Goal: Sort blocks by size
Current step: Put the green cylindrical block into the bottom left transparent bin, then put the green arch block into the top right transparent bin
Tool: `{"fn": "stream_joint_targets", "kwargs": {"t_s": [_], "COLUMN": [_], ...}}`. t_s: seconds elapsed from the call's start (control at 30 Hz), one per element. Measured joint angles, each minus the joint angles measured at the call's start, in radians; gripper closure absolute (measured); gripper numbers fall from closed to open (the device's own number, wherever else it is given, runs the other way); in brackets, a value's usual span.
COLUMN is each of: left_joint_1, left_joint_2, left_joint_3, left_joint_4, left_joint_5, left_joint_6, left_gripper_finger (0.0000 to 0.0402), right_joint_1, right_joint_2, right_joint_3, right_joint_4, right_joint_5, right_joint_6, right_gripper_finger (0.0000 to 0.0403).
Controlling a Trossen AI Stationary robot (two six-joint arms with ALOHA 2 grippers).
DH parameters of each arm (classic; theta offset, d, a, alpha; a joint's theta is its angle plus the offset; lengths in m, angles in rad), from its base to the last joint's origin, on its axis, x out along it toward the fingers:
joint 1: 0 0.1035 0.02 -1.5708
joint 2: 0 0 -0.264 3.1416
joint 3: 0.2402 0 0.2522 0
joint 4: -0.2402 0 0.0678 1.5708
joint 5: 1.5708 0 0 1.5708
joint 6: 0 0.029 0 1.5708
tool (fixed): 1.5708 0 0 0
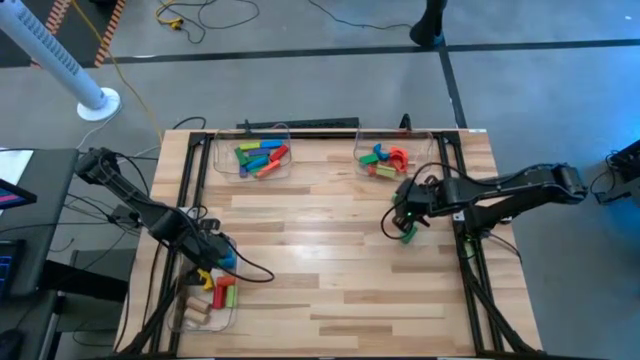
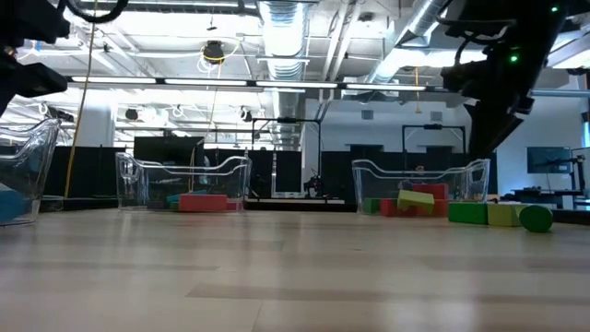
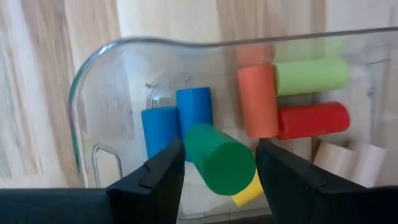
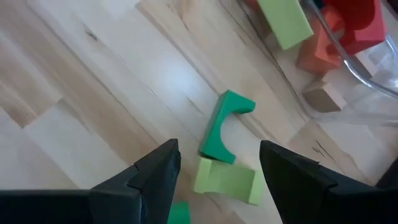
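Table (image 1: 330,290): wide bare wood through the middle and along the near edge, w/ plenty of free room there. Three clear bins sit at the edges: one at the far edge left of centre (image 1: 252,155), one at the far edge right of centre (image 1: 385,158), one at the near-left corner (image 1: 205,300). No readable labels or writing anywhere.

Left arm reaches in from the left edge, bent at the elbow, wrist angled down over the near-left bin. Left gripper (image 3: 214,168) has its fingers apart, w/ a dark green cylinder (image 3: 219,158) between them; whether the pads touch it, can't tell. Below it in that bin: two blue cylinders (image 3: 177,121), an orange cylinder (image 3: 257,99), a light green cylinder (image 3: 311,76), a red cylinder (image 3: 311,120), a yellow piece (image 3: 249,191) and plain wood blocks (image 3: 348,163).

Right arm stretches in from the right edge, nearly straight, wrist tipped down just near-side of the far-right bin. Right gripper (image 4: 214,177) is wide apart and empty, above loose blocks on the wood: a green arch (image 4: 225,126), a light green block (image 4: 227,180), and another green piece (image 4: 179,213) partly hidden.

Far-left bin holds longer blocks (image 1: 260,157), green, blue, red, yellow. Far-right bin holds a red, orange and green mix (image 1: 385,160).
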Motion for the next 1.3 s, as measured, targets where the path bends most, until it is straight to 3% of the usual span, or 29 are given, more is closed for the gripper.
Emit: {"fn": "stream_joint_targets", "kwargs": {"t_s": [0.43,0.87,1.3], "left_joint_1": [0.0,0.0,0.0], "left_joint_2": [-0.144,-0.284,-0.277], "left_joint_3": [0.006,0.007,0.007], "left_joint_4": [0.067,0.164,0.323], "left_joint_5": [-0.002,-0.026,-0.05], "left_joint_6": [0.032,0.088,0.209], "left_gripper_finger": [0.0213,0.0213,0.0213], "right_joint_1": [-0.11,-0.23,-0.28], "right_joint_2": [0.042,0.082,0.302], "right_joint_3": [-0.022,-0.074,-0.074], "right_joint_4": [0.066,0.167,0.246], "right_joint_5": [-0.03,-0.132,-0.185], "right_joint_6": [-0.019,-0.037,-0.111], "right_gripper_finger": [0.0149,0.0149,0.0155]}}
